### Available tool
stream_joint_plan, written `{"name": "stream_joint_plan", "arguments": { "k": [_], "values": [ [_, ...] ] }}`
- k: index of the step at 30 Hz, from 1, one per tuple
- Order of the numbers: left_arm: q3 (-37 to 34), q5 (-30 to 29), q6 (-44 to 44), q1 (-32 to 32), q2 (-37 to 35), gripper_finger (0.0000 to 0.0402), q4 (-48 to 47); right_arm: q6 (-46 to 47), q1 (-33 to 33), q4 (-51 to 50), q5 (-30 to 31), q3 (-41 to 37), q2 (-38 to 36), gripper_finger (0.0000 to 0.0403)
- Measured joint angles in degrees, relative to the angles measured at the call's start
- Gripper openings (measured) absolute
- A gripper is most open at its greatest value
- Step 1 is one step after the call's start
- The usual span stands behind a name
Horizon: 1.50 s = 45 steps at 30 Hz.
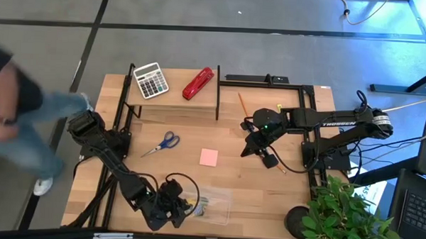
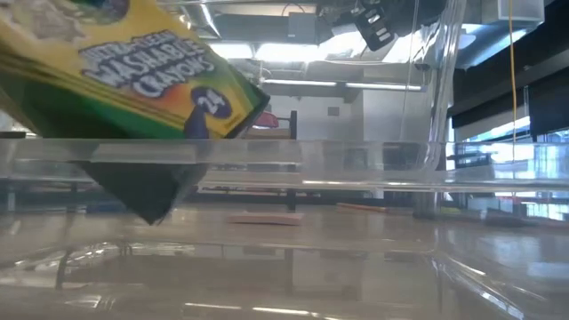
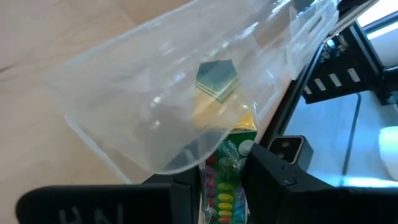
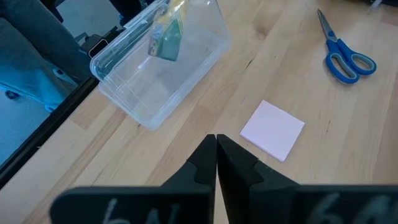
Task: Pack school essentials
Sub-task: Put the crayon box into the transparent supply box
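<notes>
One item going in: left hand (image 3: 224, 180) grips the crayon box (image 3: 225, 155), lowering it into the clear bin (image 1: 213, 203) at the counter's (image 1: 267, 192) near edge. Next, release. Right hand (image 4: 216, 163) closed, empty, to the right of the sticky-note pad (image 4: 272, 130); scissors (image 1: 162, 142) unpacked.

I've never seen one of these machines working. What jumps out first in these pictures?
The left gripper at the table's near edge is lowering a crayon box into a clear plastic box. On the bare wood behind lie blue-handled scissors and a pink sticky-note pad. The right gripper, shut and empty, hovers to the right of the pad.
</notes>
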Motion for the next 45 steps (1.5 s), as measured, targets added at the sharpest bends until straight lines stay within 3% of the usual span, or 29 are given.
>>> {"name": "stream_joint_plan", "arguments": {
  "k": [18, 35, 45],
  "values": [
    [0.0, 1.1, 1.0, 0.7, 0.0, 0.0082, 0.3, 0.0, 0.0, 0.0, 0.0, 0.0, 0.0, 0.0016],
    [0.0, 1.8, 9.9, 1.4, 0.0, 0.0082, 0.5, 0.0, 0.0, 0.0, 0.0, 0.0, 0.0, 0.0016],
    [0.0, 1.7, 10.3, 1.5, 0.0, 0.0082, 0.5, 0.0, 0.0, 0.0, 0.0, 0.0, 0.0, 0.0016]
  ]
}}
